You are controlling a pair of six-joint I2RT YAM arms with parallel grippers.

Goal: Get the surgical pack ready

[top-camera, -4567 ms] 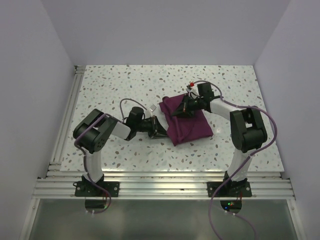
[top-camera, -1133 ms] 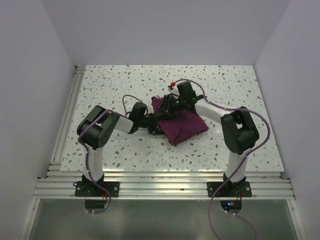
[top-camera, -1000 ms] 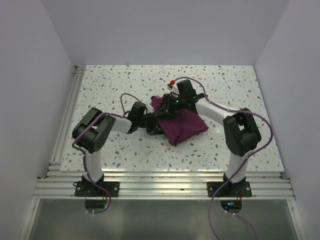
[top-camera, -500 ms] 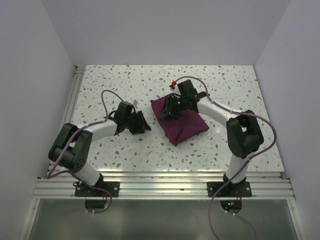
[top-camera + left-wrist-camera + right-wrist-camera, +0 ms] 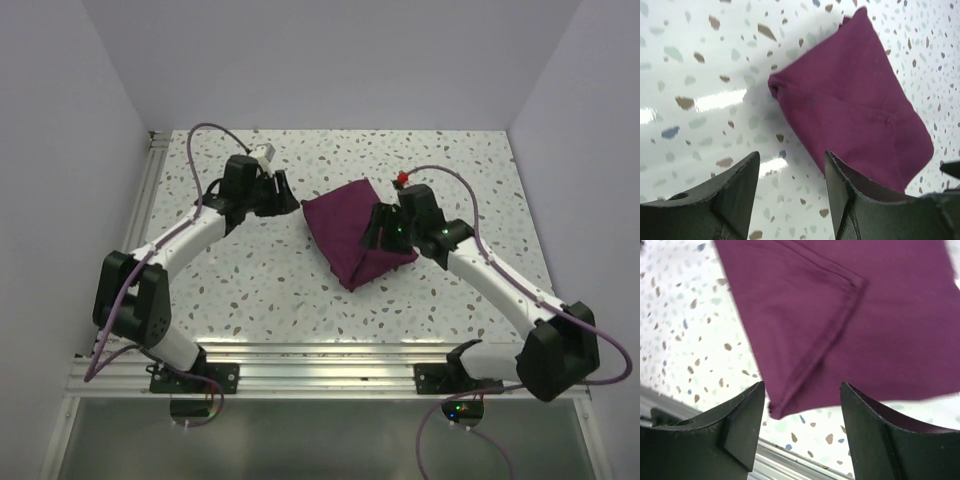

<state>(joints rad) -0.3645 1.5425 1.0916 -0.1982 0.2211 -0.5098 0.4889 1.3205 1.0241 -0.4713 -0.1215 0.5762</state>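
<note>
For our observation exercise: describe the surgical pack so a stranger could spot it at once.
Start at the speckled white table. Near its middle lies the surgical pack, a folded plum-maroon cloth bundle. It is the only fabric there.

The surgical pack (image 5: pixel 352 230), a plum-maroon folded rectangular bundle, lies flat and skewed mid-table.

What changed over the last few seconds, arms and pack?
The left gripper came off the left edge of the surgical pack and pulled back toward the far left; it is now open and clear of the fabric. The right gripper rose a little and is now open above the pack. The pack stays folded, about where it was on the table.
</note>
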